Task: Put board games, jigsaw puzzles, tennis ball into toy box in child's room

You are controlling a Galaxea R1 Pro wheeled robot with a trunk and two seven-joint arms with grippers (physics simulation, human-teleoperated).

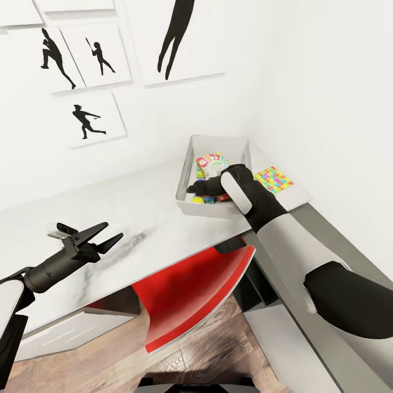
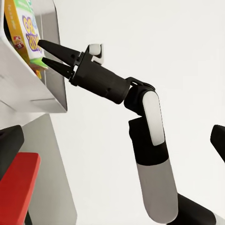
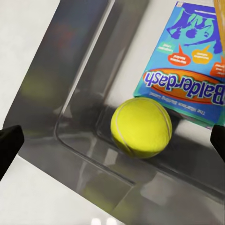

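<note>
The right gripper (image 1: 192, 189) was observed with jaws parted, empty, over the toy box (image 1: 184, 180); one jigsaw puzzle (image 1: 273, 179) lay just right, outside.

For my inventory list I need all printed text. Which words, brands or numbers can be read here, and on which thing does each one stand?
"Balderdash": on the teal-blue board game lying in the toy box, beside the tennis ball.
Small speech-bubble captions on that same box: too small to read.
Lettering on the green-edged board game in the toy box: blurred, not readable.

White walls with black silhouette pictures (image 1: 87, 117), wood-plank floor (image 1: 218, 355), red chair (image 1: 191, 295) under the desk.
</note>
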